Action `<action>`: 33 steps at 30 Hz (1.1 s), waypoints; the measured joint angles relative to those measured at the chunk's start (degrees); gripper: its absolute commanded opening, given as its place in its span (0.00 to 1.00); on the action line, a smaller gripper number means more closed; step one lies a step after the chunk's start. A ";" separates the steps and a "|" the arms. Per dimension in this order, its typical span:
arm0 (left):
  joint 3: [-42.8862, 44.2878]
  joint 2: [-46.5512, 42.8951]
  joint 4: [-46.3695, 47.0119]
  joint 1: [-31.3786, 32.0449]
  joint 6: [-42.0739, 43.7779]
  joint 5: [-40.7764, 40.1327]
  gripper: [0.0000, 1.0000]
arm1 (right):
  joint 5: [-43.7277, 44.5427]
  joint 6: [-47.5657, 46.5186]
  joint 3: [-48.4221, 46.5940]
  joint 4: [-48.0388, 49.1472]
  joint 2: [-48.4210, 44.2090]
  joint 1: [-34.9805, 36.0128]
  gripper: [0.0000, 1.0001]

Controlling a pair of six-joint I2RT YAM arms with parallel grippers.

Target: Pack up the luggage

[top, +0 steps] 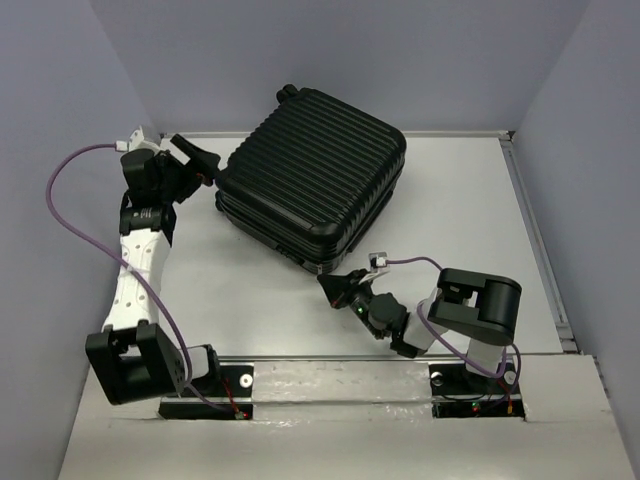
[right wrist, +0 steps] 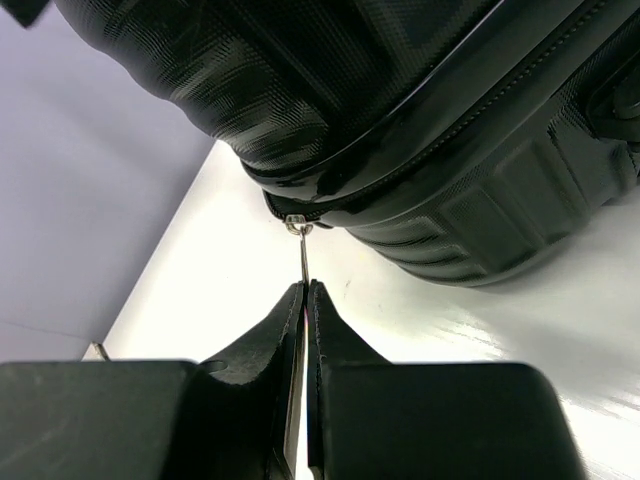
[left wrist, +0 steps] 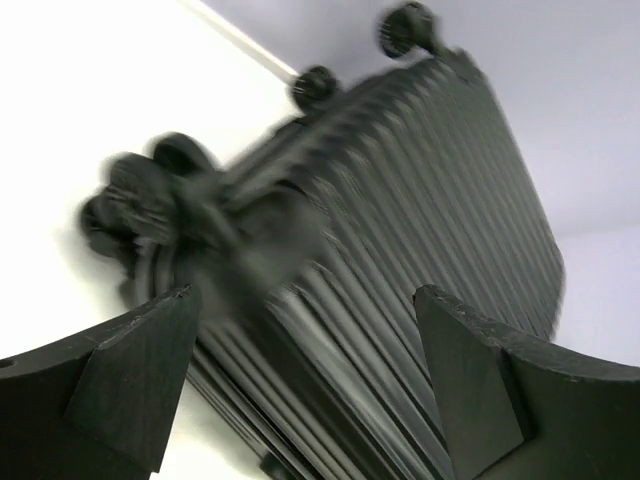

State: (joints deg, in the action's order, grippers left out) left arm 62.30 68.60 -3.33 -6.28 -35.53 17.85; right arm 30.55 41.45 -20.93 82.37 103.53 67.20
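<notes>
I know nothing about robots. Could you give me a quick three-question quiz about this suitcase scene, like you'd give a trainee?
1. True or false: the luggage lies on the table with its two shells shut together.
2. The right arm has its jaws pinching: A a wheel; B the zipper pull; C a striped pouch.
3. Fill in: the left arm holds its jaws wide ____.
Key: 1 true; 2 B; 3 open.
</notes>
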 measured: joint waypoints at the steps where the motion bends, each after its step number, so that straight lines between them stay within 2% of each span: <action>1: -0.09 1.60 0.72 -1.57 -0.70 0.63 0.99 | -0.15 -0.02 0.13 0.11 0.00 0.00 0.07; 5: -0.83 7.87 4.04 -4.98 -4.55 3.19 0.99 | -0.87 -0.11 0.48 0.15 -0.04 0.00 0.07; 9: 0.13 12.94 5.64 -5.05 -6.75 4.42 0.99 | -1.51 -0.28 0.63 -0.07 -0.04 0.07 0.07; 13: 4.74 18.78 6.27 -5.05 -8.13 5.14 0.99 | -1.75 -0.31 0.92 -0.15 -0.04 0.09 0.07; 23: 9.18 25.97 8.09 -5.07 -10.88 6.71 0.98 | -3.67 -0.76 2.03 -5.05 0.11 1.55 0.07; 29: 9.18 26.97 10.49 -5.07 -13.64 8.13 0.89 | -4.04 -0.76 2.03 -6.14 0.11 1.53 0.07; 30: 9.16 27.06 10.80 -5.07 -14.03 8.28 0.85 | -4.04 -0.76 2.03 -6.14 0.11 1.53 0.07; 32: 8.66 27.15 11.63 -5.07 -14.62 8.39 0.82 | -4.04 -0.74 2.03 -6.14 0.11 1.53 0.07; 33: 8.26 27.15 12.11 -5.07 -15.02 8.52 0.76 | -4.04 -0.76 2.03 -6.16 0.11 1.53 0.07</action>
State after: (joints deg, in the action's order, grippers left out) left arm 70.57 95.74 8.78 -11.35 -50.54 26.37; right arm 26.50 40.69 -18.90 76.20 103.63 68.73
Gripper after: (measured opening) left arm 0.842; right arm 0.067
